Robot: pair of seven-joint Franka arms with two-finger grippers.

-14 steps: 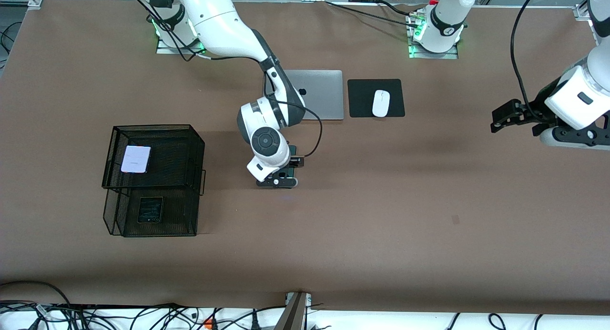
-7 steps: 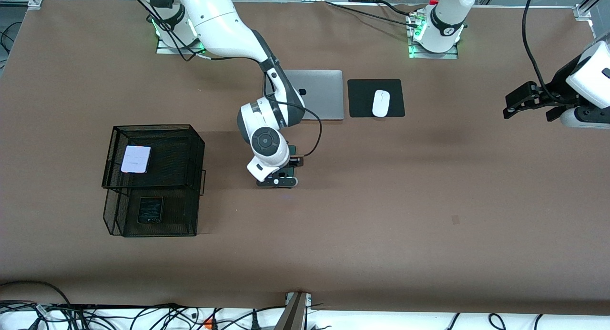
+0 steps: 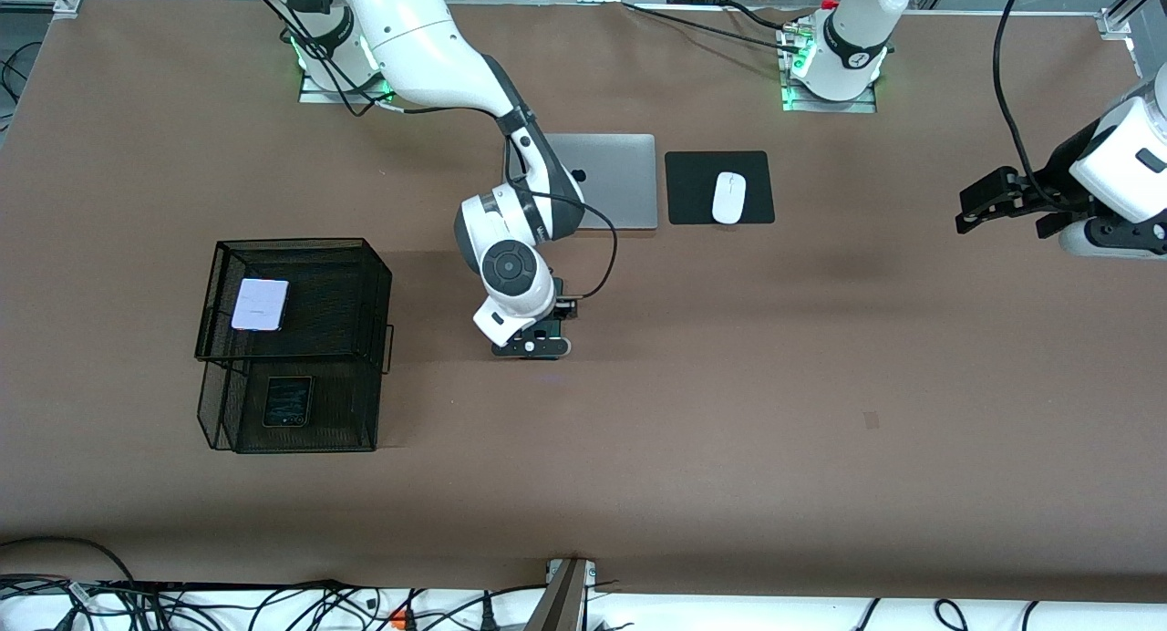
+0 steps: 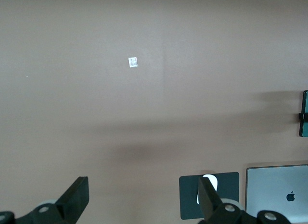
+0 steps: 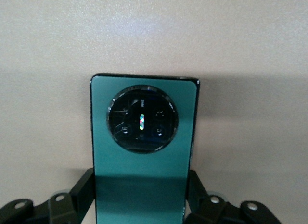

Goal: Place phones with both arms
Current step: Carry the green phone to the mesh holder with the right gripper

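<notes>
Green phone [image 5: 142,156], with round camera ring, lay mid-counter, not yet clenched between the right end effector [image 5: 140,195] fingers. Lilac phone [image 3: 260,304] sat on the top tier of a black mesh rack [image 3: 365,275] toward the right arm's end of the counter [image 3: 729,412]; black phone [image 3: 288,401] in the lower tier. Left end effector [image 4: 139,205] hung released over the counter's other end, waiting.
</notes>
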